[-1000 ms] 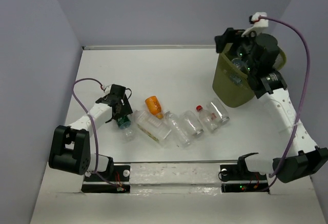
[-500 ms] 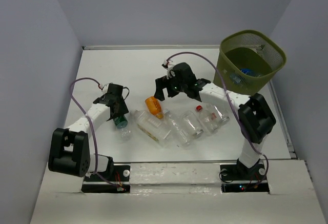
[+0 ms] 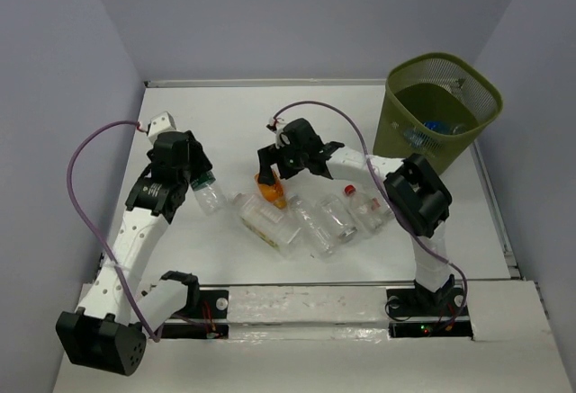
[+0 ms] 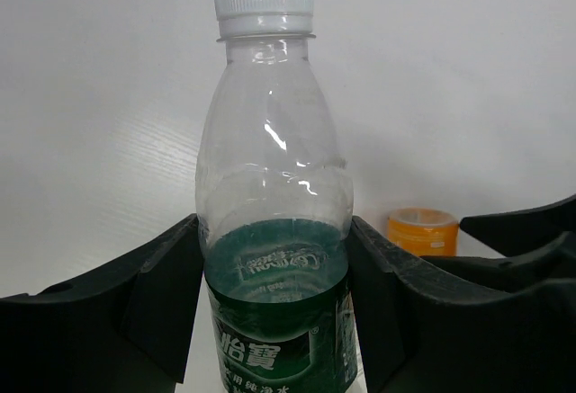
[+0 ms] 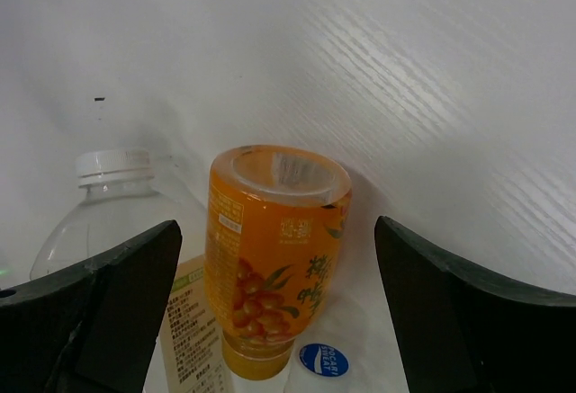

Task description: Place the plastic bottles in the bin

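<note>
Left gripper [image 4: 274, 308] pinches the green-labelled bottle [image 4: 270, 168], well apart from the bin [image 3: 393, 129] (carry it there next, I'd say); right gripper [image 5: 279, 272] straddles the orange bottle [image 5: 270, 231], fingers spread.

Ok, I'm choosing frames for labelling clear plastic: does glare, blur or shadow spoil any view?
Left wrist: the green-label bottle is sharp, with highlights on its shoulder; the dark fingers gripping it show little detail. Right wrist: the orange bottle is crisp, a soft shadow behind it. Top external: even light, but the clear bottles look faint against the white table.
</note>
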Robot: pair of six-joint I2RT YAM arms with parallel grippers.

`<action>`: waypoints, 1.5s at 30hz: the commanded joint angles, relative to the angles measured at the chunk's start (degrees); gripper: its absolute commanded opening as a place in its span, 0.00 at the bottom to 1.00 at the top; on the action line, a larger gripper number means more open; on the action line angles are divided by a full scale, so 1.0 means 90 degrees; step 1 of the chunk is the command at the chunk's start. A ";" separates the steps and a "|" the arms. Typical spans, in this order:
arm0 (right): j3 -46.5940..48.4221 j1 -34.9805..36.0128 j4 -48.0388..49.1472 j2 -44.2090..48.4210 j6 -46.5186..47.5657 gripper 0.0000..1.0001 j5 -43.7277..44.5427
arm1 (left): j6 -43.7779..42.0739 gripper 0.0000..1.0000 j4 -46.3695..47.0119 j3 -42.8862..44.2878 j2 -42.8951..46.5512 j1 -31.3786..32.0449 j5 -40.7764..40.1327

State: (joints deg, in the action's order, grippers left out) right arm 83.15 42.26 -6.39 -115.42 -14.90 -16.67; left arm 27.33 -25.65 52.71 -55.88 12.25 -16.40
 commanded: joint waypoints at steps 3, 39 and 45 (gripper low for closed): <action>0.0594 0.0109 0.0232 -0.0505 -0.0181 0.91 -0.0218 | -0.0195 0.61 -0.0060 0.0296 0.0544 -0.0043 0.0094; 0.0704 -0.4030 0.0486 0.3877 0.0836 0.43 0.4156 | 0.0362 0.59 0.1082 0.2716 -0.0410 0.1548 0.0340; 0.0312 -0.4412 0.0058 0.4083 0.0532 0.88 0.4069 | 0.0323 0.59 0.1345 0.3917 -0.1474 0.2719 -0.0422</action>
State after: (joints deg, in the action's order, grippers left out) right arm 87.88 3.29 -1.98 -78.41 -8.40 18.92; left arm 30.33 -18.52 81.03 -64.38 32.29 -14.24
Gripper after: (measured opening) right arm 0.708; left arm 0.675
